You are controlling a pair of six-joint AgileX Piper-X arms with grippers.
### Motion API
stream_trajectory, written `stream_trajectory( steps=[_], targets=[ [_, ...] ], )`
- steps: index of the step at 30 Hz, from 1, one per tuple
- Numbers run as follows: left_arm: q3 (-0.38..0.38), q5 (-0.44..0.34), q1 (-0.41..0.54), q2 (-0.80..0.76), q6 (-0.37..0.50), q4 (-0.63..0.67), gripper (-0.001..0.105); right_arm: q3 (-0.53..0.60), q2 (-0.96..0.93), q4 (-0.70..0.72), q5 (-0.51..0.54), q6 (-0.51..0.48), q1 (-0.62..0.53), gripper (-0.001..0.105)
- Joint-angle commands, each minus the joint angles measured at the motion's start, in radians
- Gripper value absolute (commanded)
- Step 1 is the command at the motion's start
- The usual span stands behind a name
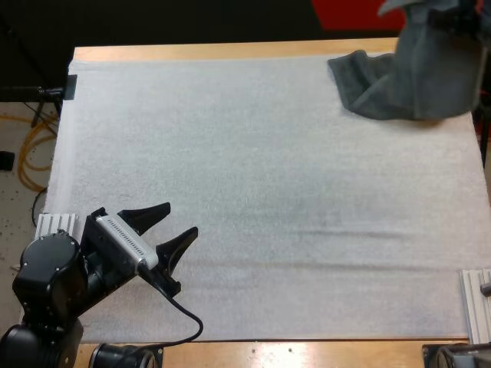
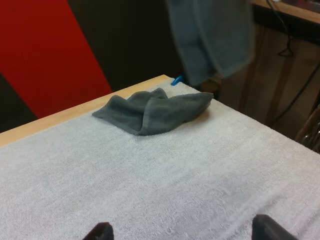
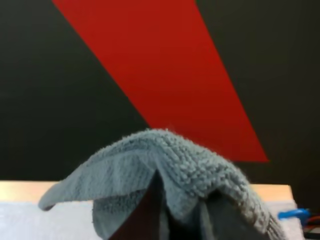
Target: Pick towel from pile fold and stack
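Surface: white mat [image 1: 268, 192] covered nearly all of the wooden table [image 1: 230, 50], whose bare wood showed as a strip along the mat's far edge.
Lifted towel [image 1: 437, 69]: dark grey-green, it hung in the air above the mat's far right corner, with its long axis vertical and its loose lower end pointing down at the mat. Its top was cut off in the high view.
Crumpled towel [image 1: 364, 80]: it lay on the mat at the far right corner, just inside the far edge, with its long axis running along that edge. Its right part was hidden behind the lifted towel in the high view. The left wrist view showed the whole of it [image 2: 155, 112], a folded flap on top, under the hanging cloth [image 2: 212, 37].
Left gripper [image 1: 182, 218]: it hovered over the mat's near left corner and pointed toward the far right corner. Its two fingers stood wide apart and touched nothing.
Right gripper [image 3: 180, 217]: it was clamped on the lifted towel, which draped over it [image 3: 170, 165]. Both dark fingers [image 3: 147, 212] showed under the fold, partly covered by cloth.
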Motion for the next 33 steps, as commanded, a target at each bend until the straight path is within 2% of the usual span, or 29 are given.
stream_trajectory(
  steps=[1, 6, 10, 14, 18, 22, 27, 29, 33],
  targets=[
    [-0.006, 0.008, -0.005, 0.002, -0.012, -0.010, 0.056, -0.009, -0.034, 0.042, 0.000, -0.024, -0.002, 0.000],
    [-0.006, 0.008, -0.005, 0.002, -0.012, -0.010, 0.056, -0.009, -0.138, 0.218, -0.046, -0.044, 0.001, 0.000],
    [-0.006, 0.008, -0.005, 0.002, -0.012, -0.010, 0.056, -0.009, -0.187, 0.369, -0.155, -0.048, 0.001, 0.000],
    [-0.006, 0.008, -0.005, 0.002, -0.012, -0.010, 0.056, 0.004, -0.203, 0.540, -0.248, -0.121, 0.001, 0.000],
    [-0.006, 0.008, -0.005, 0.002, -0.012, -0.010, 0.056, 0.058, -0.204, 0.635, -0.381, -0.183, 0.002, 0.000],
    [-0.006, 0.008, -0.005, 0.002, -0.012, -0.010, 0.056, 0.164, -0.202, 0.657, -0.471, -0.224, 0.050, 0.000],
    [-0.006, 0.008, -0.005, 0.002, -0.012, -0.010, 0.056, 0.293, -0.151, 0.625, -0.546, -0.294, 0.187, 0.000],
    [-0.006, 0.008, -0.005, 0.002, -0.012, -0.010, 0.056, 0.328, -0.100, 0.557, -0.547, -0.331, 0.270, 0.000],
    [-0.006, 0.008, -0.005, 0.002, -0.012, -0.010, 0.056, 0.336, 0.010, 0.387, -0.548, -0.343, 0.397, 0.000]
  ],
)
